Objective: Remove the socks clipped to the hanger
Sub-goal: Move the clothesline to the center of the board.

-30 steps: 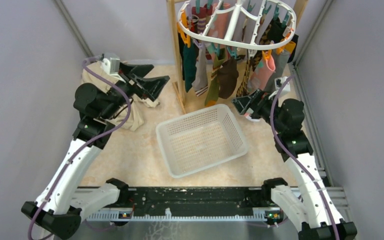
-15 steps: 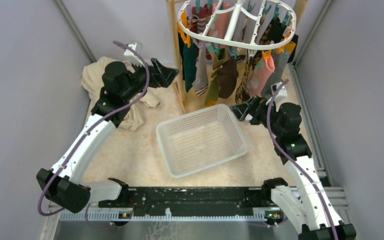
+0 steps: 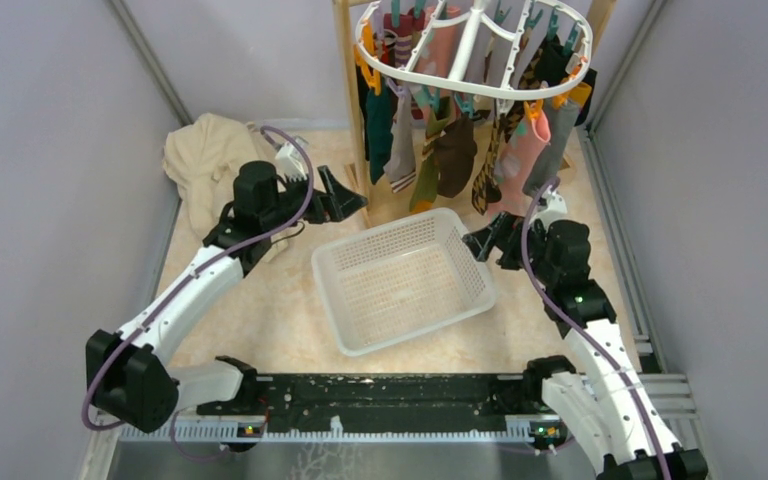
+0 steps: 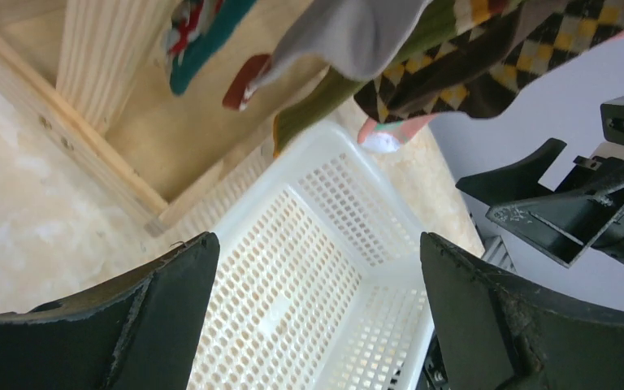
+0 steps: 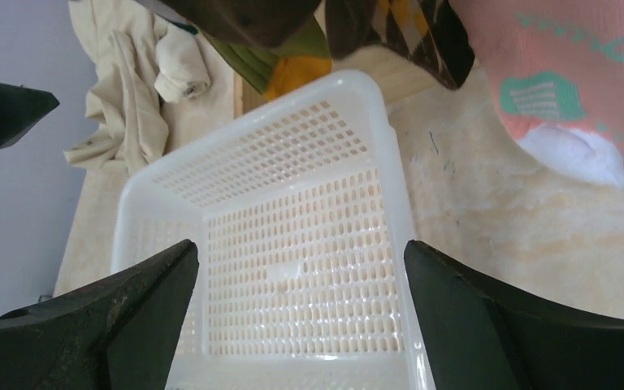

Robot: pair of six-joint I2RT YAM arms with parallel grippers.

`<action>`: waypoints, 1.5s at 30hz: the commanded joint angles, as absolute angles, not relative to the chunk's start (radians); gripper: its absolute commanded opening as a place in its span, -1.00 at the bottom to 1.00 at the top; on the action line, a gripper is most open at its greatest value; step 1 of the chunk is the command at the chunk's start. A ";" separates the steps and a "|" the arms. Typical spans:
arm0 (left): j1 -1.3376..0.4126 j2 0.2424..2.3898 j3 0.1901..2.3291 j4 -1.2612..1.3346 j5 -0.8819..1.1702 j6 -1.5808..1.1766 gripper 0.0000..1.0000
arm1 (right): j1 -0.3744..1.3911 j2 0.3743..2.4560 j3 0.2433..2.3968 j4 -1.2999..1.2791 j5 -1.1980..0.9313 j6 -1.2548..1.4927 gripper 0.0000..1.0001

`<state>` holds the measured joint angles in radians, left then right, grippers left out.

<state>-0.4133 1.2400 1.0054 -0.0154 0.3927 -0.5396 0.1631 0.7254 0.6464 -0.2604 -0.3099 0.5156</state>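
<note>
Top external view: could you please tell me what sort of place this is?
Probably a walled robot test cell staged for laundry: grey panels around a tabletop, socks clipped to a white hanger on a wooden frame, and a mesh basket nearby.

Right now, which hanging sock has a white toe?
The pink sock with teal grip marks, on the right side of the hanger; neighbouring socks are brown, green or argyle.

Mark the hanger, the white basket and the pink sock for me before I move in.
hanger (image 3: 468, 40), top external view, on its white central spoke.
white basket (image 3: 400, 285), top external view, on its bare mesh floor.
pink sock (image 5: 569, 73), right wrist view, on the foot above the white toe.
</note>
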 commanded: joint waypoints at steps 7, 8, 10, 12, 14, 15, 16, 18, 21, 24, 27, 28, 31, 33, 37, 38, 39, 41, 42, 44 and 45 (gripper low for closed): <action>-0.411 1.211 0.967 0.027 0.459 -0.554 0.98 | 0.158 0.626 0.704 -0.358 -0.249 0.480 0.97; -0.411 1.227 0.976 0.031 0.463 -0.556 0.98 | 0.158 0.627 0.730 -0.380 -0.226 0.477 0.97; -0.413 1.256 0.994 0.040 0.447 -0.560 0.98 | 0.159 0.626 0.766 -0.418 -0.184 0.477 0.97; -0.414 1.290 1.023 0.049 0.432 -0.564 0.98 | 0.158 0.616 0.786 -0.436 -0.165 0.485 0.95; -0.421 1.325 1.061 0.031 0.397 -0.553 0.98 | 0.158 0.595 0.790 -0.438 -0.167 0.500 0.85; -0.423 1.343 1.079 0.017 0.376 -0.544 0.89 | 0.158 0.585 0.790 -0.438 -0.168 0.507 0.79; -0.423 1.358 1.091 0.004 0.359 -0.537 0.75 | 0.158 0.575 0.790 -0.440 -0.169 0.510 0.61; -0.423 1.385 1.104 -0.031 0.323 -0.531 0.45 | 0.158 0.556 0.793 -0.450 -0.165 0.511 0.48; -0.425 1.405 1.093 -0.044 0.263 -0.531 -0.06 | 0.158 0.542 0.801 -0.465 -0.157 0.498 0.37; -0.425 1.435 1.091 -0.055 0.220 -0.524 -0.21 | 0.158 0.542 0.803 -0.475 -0.164 0.486 0.35; -0.427 1.470 1.086 -0.046 0.200 -0.526 -0.32 | 0.158 0.540 0.789 -0.473 -0.168 0.485 0.32; -0.428 1.484 1.085 -0.036 0.194 -0.528 -0.36 | 0.158 0.539 0.782 -0.469 -0.170 0.488 0.31; -0.432 1.530 1.088 -0.010 0.192 -0.543 -0.44 | 0.158 0.535 0.760 -0.457 -0.178 0.497 0.29; -0.436 1.570 1.092 0.035 0.187 -0.551 -0.47 | 0.158 0.531 0.749 -0.452 -0.178 0.503 0.29; -0.445 1.640 1.118 0.078 0.177 -0.574 -0.45 | 0.158 0.529 0.732 -0.447 -0.175 0.508 0.29; -0.446 1.660 1.125 0.087 0.174 -0.584 -0.42 | 0.158 0.528 0.730 -0.446 -0.175 0.510 0.29; -0.446 1.678 1.133 0.099 0.173 -0.594 -0.38 | 0.159 0.528 0.727 -0.445 -0.175 0.510 0.30; -0.447 1.724 1.147 0.121 0.177 -0.625 -0.24 | 0.158 0.529 0.719 -0.440 -0.176 0.515 0.31; -0.447 1.746 1.153 0.136 0.181 -0.644 -0.21 | 0.158 0.529 0.716 -0.438 -0.177 0.517 0.31; -0.446 1.791 1.164 0.174 0.199 -0.700 -0.09 | 0.158 0.530 0.709 -0.433 -0.177 0.521 0.31; -0.446 1.813 1.170 0.193 0.199 -0.720 -0.05 | 0.158 0.531 0.706 -0.430 -0.179 0.521 0.31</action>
<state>-0.4427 1.7489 1.1282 0.0891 0.1879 -0.6224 0.1631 0.5377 0.7109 -0.4805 -0.1776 0.5098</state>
